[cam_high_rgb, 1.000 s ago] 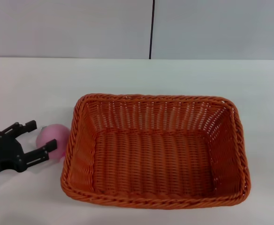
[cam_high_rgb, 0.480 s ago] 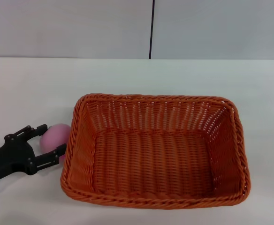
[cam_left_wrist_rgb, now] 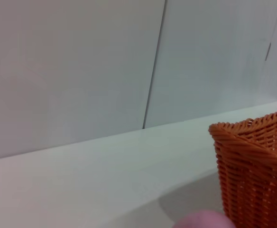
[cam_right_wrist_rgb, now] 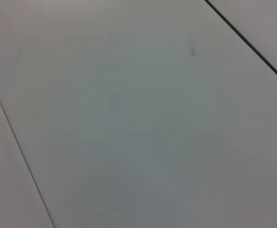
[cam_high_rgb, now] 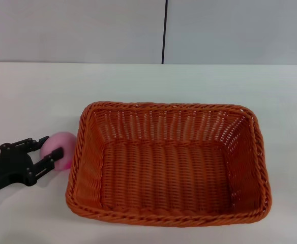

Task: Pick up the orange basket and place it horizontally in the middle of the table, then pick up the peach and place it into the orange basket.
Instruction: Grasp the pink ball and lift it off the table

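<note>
**Left arm at the peach: securing the grasp before the lift**

Head view. The orange basket (cam_high_rgb: 168, 162) lies lengthwise across the middle of the desk (cam_high_rgb: 199, 81), mouth up and empty; the first half of the task looks done. The peach (cam_high_rgb: 61, 151) sits on the desk at the lower left of the frame, hard against the basket's left wall. The left gripper (cam_high_rgb: 50, 148) comes in from the lower left edge, its fingers (cam_high_rgb: 54, 154) straddling the peach, one on the far side, one on the near. They appear to touch the fruit, but whether they are clenched firmly I cannot tell. The right gripper is not in this view.

Left wrist view. A pink sliver of the peach shows at the bottom edge, the basket's corner at the lower right, very near.

Right wrist view. Only a plain grey panelled surface; that arm seems parked away from the work.

Judgement on the step: close across the widest part of the ball, since a smooth sphere may squirt out. Lift straight up first, to clear the braided rim (cam_high_rgb: 80, 133), then carry rightward over the basket's floor and release low.
</note>
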`<state>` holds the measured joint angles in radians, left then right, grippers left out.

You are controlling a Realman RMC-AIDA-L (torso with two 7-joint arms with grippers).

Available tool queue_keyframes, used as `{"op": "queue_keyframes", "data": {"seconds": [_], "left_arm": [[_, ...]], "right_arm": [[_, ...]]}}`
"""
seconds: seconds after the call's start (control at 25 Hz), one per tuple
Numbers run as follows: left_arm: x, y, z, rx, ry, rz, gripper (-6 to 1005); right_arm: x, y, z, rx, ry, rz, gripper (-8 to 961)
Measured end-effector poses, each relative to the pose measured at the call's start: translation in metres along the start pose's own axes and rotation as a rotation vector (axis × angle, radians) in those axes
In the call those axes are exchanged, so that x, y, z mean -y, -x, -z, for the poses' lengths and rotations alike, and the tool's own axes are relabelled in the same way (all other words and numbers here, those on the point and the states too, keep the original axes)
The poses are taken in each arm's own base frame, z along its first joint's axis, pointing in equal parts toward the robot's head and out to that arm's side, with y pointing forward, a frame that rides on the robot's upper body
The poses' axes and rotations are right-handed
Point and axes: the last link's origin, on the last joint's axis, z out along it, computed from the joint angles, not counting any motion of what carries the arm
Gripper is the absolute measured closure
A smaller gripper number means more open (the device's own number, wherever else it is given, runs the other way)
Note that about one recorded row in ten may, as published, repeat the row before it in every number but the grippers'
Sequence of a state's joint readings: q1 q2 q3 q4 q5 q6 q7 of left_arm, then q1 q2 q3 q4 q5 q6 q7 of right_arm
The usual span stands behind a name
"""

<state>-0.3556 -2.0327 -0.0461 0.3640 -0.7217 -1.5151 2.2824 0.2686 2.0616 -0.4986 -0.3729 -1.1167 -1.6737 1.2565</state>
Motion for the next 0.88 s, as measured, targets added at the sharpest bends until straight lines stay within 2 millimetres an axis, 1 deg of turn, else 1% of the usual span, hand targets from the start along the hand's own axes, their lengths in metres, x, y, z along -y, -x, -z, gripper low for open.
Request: {"op": "queue_keyframes", "data": {"seconds": [0.36, 0.52, 0.56, 0.6, 0.88], "left_arm": [[0.000, -0.002, -0.001, -0.014, -0.004, 0.001, 609], [0.000, -0.003, -0.001, -0.027, -0.007, 0.003, 658], [0.001, -0.006, 0.001, -0.056, -0.017, 0.008, 670], [0.002, -0.014, 0.009, -0.135, -0.044, 0.028, 682], [0.009, -0.036, 0.032, -0.341, -0.100, 0.086, 751]], "right_arm": [[0.000, -0.001, 0.001, -0.001, -0.005, -0.002, 498], [0.001, -0.002, 0.001, -0.002, -0.009, -0.007, 500], [0.001, -0.002, 0.001, -0.002, -0.009, -0.007, 500], [0.001, -0.002, 0.002, -0.002, -0.010, -0.008, 501], [0.001, -0.002, 0.002, -0.004, -0.015, -0.007, 504]]}}
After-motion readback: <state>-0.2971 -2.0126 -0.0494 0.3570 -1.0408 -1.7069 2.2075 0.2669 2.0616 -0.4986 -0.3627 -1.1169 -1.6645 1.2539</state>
